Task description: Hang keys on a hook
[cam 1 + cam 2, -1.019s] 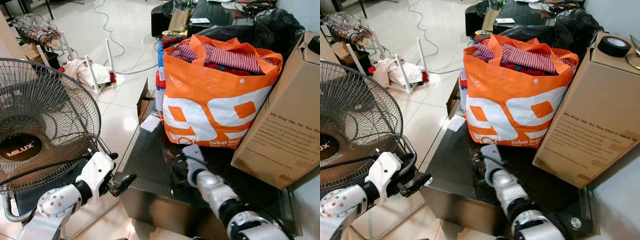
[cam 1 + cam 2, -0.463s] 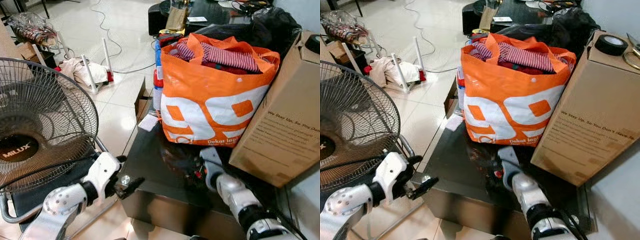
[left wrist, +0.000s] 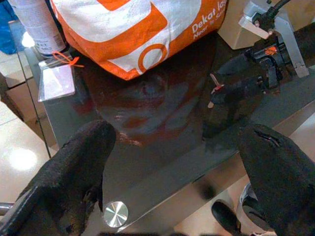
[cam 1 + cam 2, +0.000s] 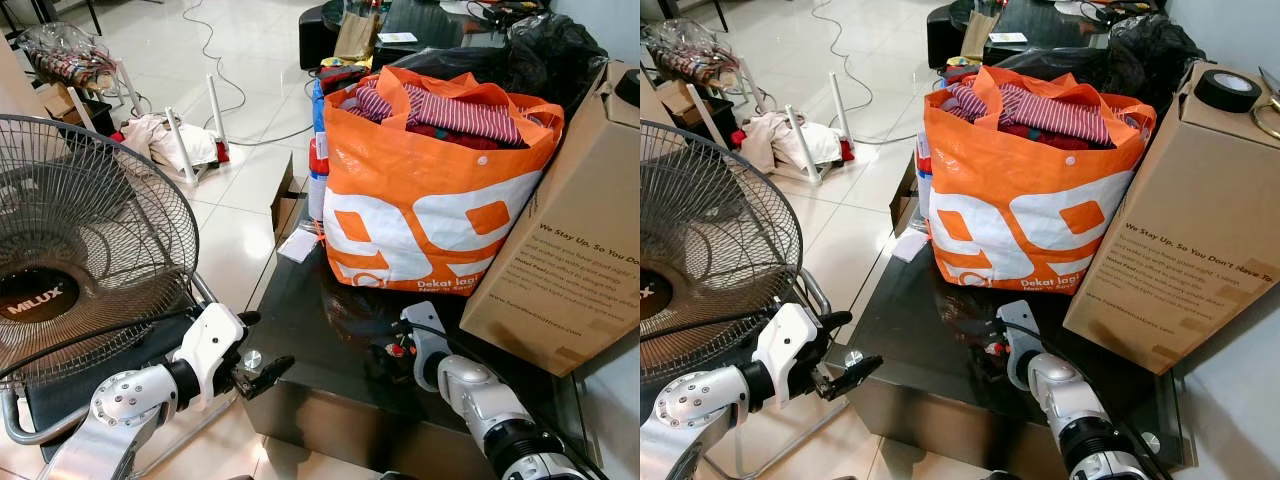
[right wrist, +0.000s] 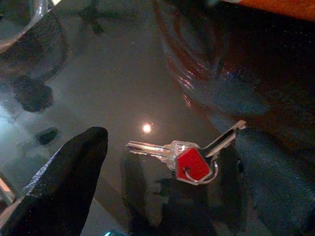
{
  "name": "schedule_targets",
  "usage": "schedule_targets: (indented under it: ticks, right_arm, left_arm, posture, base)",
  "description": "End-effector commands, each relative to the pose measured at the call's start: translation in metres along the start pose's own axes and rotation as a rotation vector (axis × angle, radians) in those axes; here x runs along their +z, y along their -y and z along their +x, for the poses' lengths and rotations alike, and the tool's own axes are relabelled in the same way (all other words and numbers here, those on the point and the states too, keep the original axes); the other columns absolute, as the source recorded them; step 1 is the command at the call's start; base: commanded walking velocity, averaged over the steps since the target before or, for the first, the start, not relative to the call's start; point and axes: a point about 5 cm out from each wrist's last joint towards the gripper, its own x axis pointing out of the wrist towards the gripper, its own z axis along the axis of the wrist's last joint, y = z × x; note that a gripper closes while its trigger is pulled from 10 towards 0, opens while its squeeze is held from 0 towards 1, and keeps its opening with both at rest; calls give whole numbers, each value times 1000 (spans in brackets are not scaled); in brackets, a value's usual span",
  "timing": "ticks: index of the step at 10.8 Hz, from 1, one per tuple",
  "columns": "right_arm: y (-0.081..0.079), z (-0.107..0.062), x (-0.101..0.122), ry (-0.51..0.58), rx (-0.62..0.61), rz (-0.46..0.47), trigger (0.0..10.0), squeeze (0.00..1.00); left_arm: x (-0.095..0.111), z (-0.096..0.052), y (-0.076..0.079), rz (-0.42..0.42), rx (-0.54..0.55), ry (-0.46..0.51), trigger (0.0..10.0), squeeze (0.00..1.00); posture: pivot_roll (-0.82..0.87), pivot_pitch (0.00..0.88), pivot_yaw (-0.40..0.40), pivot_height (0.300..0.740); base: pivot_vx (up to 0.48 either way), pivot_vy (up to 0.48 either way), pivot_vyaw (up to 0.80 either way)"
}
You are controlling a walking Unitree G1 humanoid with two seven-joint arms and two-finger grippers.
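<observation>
Working left to right, you are looking at these items:

- Round black wire-grille floor fan (image 4: 85,250), standing on the pale tiled floor beside the table.
- Left gripper (image 4: 262,372), hovering at the near left corner of the dark glass-topped table (image 4: 300,320); its two black fingers are spread wide and are holding nothing.
- Bunch of silver keys with a red plastic head on a small ring (image 5: 189,158), lying flat on the glass between the right gripper's fingers, none of it lifted.
- Right gripper (image 5: 172,187), reaching low over the table just in front of the bag; its fingers (image 5: 69,172) are parted on either side of the keys and are not yet closing on them.
- Orange-and-white plastic shopping bag stuffed with striped clothes (image 4: 430,200), sitting on the table behind the keys.
- Tall brown cardboard box (image 4: 570,230), leaning at the right.

Progress: you are in position to grasp the keys. Nothing is grasped; the pick-up, the carry and the hanging are all remaining.
</observation>
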Motion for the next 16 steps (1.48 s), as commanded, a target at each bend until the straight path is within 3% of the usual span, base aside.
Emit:
schedule_targets:
  ticks: [1, 2, 3, 16]
  right_arm:
    - [1, -1, 0, 0, -6, 10, 9608, 0]
    - [1, -1, 1, 5, -15, 28, 2627, 0]
    - [3, -2, 1, 3, -27, 37, 0, 0]
    - [1, -1, -9, -31, -31, 45, 0, 0]
  left_arm:
    - [-2, 1, 0, -5, -5, -12, 10000, 161]
    - [-2, 1, -1, -5, -5, -12, 10000, 161]
    - [-2, 0, -1, -4, -6, -12, 10000, 165]
    - [0, 3, -4, 3, -11, -10, 10000, 165]
  posture:
    - [-30, 39, -9, 740]
    - [-30, 38, -9, 740]
    - [-29, 38, -9, 740]
    - [-31, 25, 7, 740]
  base:
    - [0, 0, 0]
    - [0, 0, 0]
    - [0, 0, 0]
    - [0, 0, 0]
